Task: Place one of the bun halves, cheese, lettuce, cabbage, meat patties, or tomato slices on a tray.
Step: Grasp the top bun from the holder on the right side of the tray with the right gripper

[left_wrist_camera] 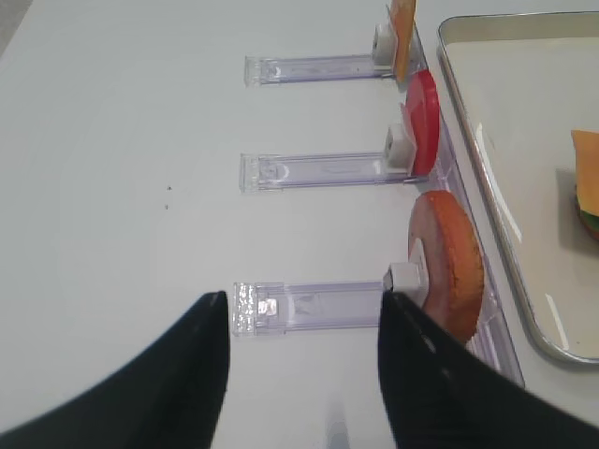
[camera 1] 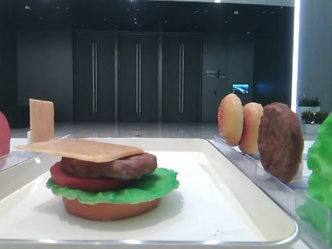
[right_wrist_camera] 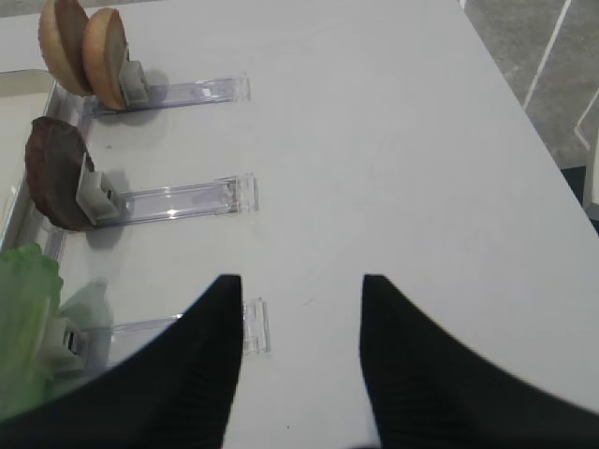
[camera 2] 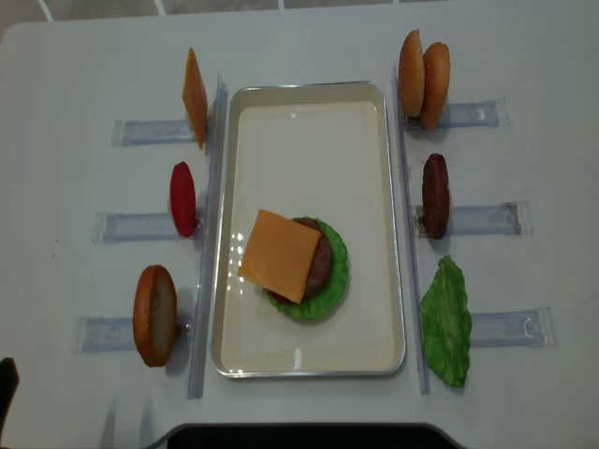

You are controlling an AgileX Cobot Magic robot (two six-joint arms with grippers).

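right gripper (right_wrist_camera: 299, 360): hovers well above bare table (right_wrist_camera: 402, 140), fingers spread, nothing between them; points toward the right-side racks
left gripper (left_wrist_camera: 304, 374): hovers over table just short of the nearest clear rack (left_wrist_camera: 309, 309), fingers apart, empty
tray (camera 2: 370, 327): centre of table, between the two rows of racks
stack on tray: cheese slice (camera 2: 280, 254) on top, tilted and overhanging; meat patty (camera 1: 111, 166) under it, then tomato slice (camera 1: 83, 180), lettuce leaf (camera 1: 140, 189), flat bottom bun (camera 1: 109, 208) touching tray
right racks: two bun halves (camera 2: 422, 71) upright on edge, spare patty (camera 2: 434, 195) upright, spare lettuce (camera 2: 446, 321)
left racks: spare cheese (camera 2: 195, 97), spare tomato (camera 2: 182, 198), orange bun (camera 2: 155, 314), all on edge
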